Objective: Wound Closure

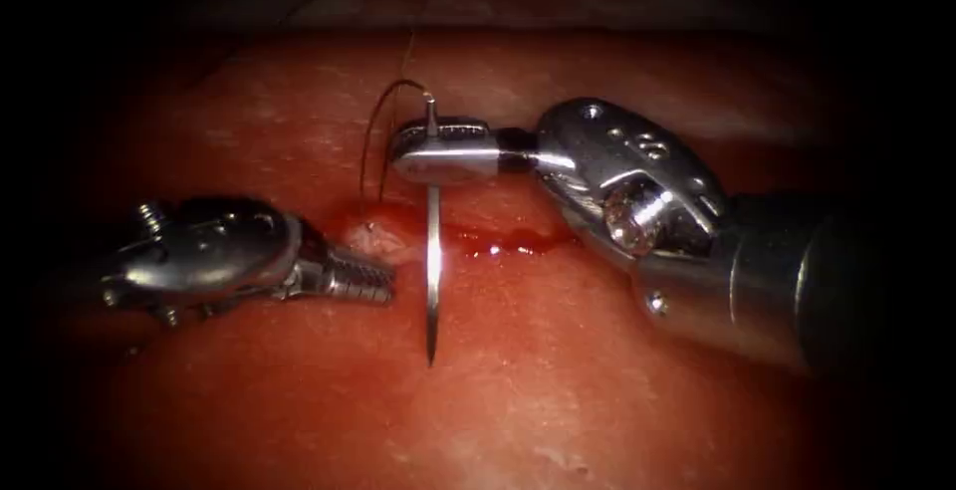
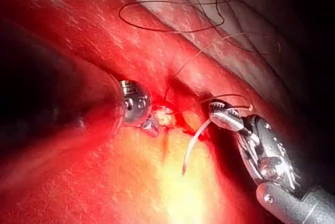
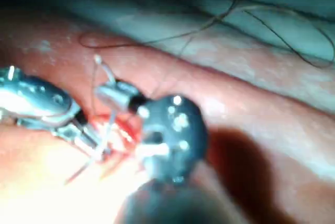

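While the curved needle hangs free of the tissue, gripped near its thread end by the clenched jaws of the right arm's tool, the closure looks to be at an early stage: the cut lies open in mid-frame with red fluid pooled along it, and no finished stitch can be made out across it. In the endoscope view the needle runs downward from the jaws, over the cut, its bright point low in the centre of the frame, above the surface. Dark thread arcs from the needle's blunt end up and left, then drops toward the cut's left end, where it seems to enter the tissue. Just left of that spot, the left arm's tool has its jaws closed, apparently pinching the pale tissue edge there.
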Robot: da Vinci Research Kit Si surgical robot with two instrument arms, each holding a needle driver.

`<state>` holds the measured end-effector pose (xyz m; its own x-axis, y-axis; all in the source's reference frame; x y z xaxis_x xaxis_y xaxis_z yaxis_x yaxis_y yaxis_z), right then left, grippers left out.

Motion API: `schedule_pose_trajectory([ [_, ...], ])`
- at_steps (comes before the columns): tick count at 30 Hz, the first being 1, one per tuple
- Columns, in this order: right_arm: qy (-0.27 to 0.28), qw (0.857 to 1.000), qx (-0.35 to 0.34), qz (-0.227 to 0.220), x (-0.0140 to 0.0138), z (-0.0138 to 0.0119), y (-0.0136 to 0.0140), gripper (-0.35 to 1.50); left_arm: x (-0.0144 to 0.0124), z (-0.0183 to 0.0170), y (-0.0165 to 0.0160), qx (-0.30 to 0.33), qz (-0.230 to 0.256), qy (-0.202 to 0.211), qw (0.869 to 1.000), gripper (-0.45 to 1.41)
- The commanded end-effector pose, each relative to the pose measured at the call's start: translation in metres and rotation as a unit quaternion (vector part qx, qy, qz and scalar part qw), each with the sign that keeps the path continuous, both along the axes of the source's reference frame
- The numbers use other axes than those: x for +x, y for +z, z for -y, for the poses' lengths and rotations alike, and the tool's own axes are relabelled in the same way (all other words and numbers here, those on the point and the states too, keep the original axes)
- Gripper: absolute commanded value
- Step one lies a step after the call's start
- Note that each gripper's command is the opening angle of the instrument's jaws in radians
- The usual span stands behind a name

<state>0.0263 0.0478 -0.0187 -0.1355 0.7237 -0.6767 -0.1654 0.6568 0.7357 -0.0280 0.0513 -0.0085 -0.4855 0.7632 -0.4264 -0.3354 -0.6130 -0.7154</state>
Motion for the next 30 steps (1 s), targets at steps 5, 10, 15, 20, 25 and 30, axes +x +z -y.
schedule_pose_trajectory([
  [5, -0.002, 1.000, -0.007, -0.001, 0.0011, -0.0001, 0.0006, -0.35, -0.0004, -0.0002, 0.0023, 0.015, -0.012, -0.012, 1.000, -0.14],
  [10, -0.002, 1.000, -0.014, -0.001, 0.0012, -0.0001, 0.0007, -0.35, 0.0005, -0.0002, 0.0037, 0.036, -0.047, -0.014, 0.998, -0.17],
  [15, -0.003, 1.000, -0.021, 0.001, 0.0012, -0.0001, 0.0009, -0.35, 0.0008, -0.0005, 0.0040, 0.055, -0.072, 0.011, 0.996, -0.18],
  [20, -0.004, 0.999, -0.048, 0.009, 0.0012, -0.0003, 0.0013, -0.35, 0.0003, 0.0007, 0.0043, 0.101, -0.101, 0.097, 0.985, -0.17],
  [25, 0.001, 0.995, -0.099, 0.027, 0.0011, -0.0012, 0.0017, -0.35, -0.0001, 0.0013, 0.0043, 0.129, -0.101, 0.126, 0.978, -0.15],
  [30, 0.011, 0.990, -0.134, 0.045, 0.0014, -0.0019, 0.0024, -0.35, -0.0004, 0.0018, 0.0038, 0.143, -0.101, 0.143, 0.974, -0.15],
])
